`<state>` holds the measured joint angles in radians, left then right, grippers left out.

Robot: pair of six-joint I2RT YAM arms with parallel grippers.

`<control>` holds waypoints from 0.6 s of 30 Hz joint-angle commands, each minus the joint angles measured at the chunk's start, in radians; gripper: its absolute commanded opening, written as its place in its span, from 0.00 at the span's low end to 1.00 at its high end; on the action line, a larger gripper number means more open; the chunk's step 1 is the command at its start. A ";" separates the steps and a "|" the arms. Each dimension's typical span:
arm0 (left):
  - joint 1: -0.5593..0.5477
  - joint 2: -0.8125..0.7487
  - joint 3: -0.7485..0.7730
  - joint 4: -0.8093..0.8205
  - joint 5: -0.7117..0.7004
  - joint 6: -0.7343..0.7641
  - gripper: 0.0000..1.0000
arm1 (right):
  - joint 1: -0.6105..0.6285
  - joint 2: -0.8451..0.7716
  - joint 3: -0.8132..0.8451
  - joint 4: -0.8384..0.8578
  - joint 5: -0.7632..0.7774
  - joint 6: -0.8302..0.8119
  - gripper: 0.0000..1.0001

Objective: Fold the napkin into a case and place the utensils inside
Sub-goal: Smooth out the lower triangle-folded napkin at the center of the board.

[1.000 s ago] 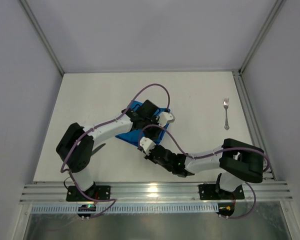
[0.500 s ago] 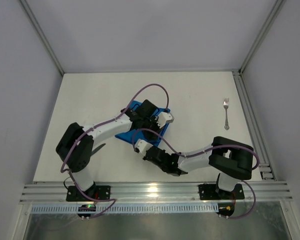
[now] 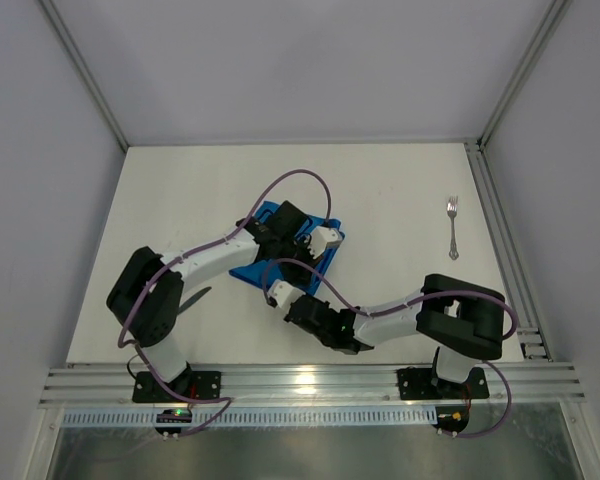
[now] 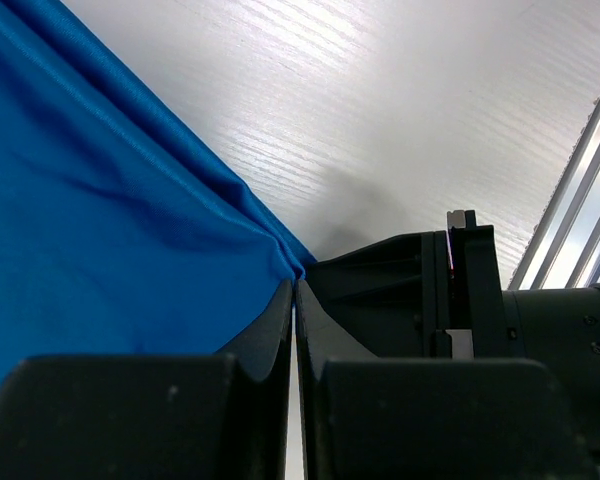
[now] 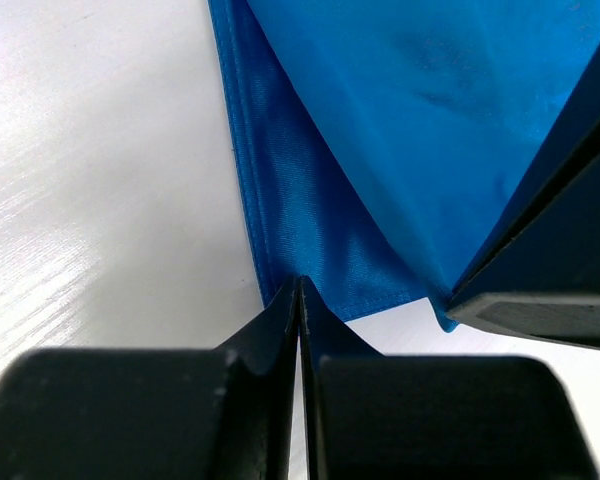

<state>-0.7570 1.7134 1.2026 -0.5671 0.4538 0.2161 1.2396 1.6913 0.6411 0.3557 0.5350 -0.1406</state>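
The left gripper [image 4: 296,288] and right gripper [image 5: 299,285] both pinch the napkin [image 4: 100,200], and they hide most of it from above. The fork [image 3: 452,228] lies well apart, at 3 o'clock.

napkin [image 3: 268,213]: we count one, blue
fork [image 3: 452,228]: we count one, silver
robot arms: we count two, left arm [image 3: 208,257] and right arm [image 3: 395,316]
grippers: two, left gripper [image 4: 296,288] and right gripper [image 5: 299,284]

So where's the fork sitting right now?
The fork lies alone on the right side of the table in the overhead view, beside the metal rail, well away from the napkin.
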 commanded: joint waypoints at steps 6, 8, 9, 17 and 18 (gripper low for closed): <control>0.004 -0.034 -0.017 -0.057 0.033 -0.003 0.00 | -0.012 -0.014 0.006 -0.090 0.032 0.042 0.04; 0.005 -0.037 -0.018 -0.045 0.023 -0.007 0.00 | -0.009 -0.036 0.000 -0.092 0.045 0.032 0.04; 0.005 -0.035 -0.015 -0.043 0.020 -0.006 0.00 | -0.002 -0.060 -0.006 -0.080 0.063 0.023 0.05; 0.018 -0.018 0.028 -0.033 0.003 -0.007 0.00 | 0.011 -0.220 -0.012 -0.083 0.036 -0.082 0.15; 0.019 -0.021 0.029 -0.033 0.005 -0.006 0.00 | 0.009 -0.234 -0.012 -0.096 0.034 -0.086 0.15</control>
<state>-0.7498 1.7119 1.2007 -0.5842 0.4549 0.2123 1.2480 1.5345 0.6197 0.2550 0.5522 -0.1905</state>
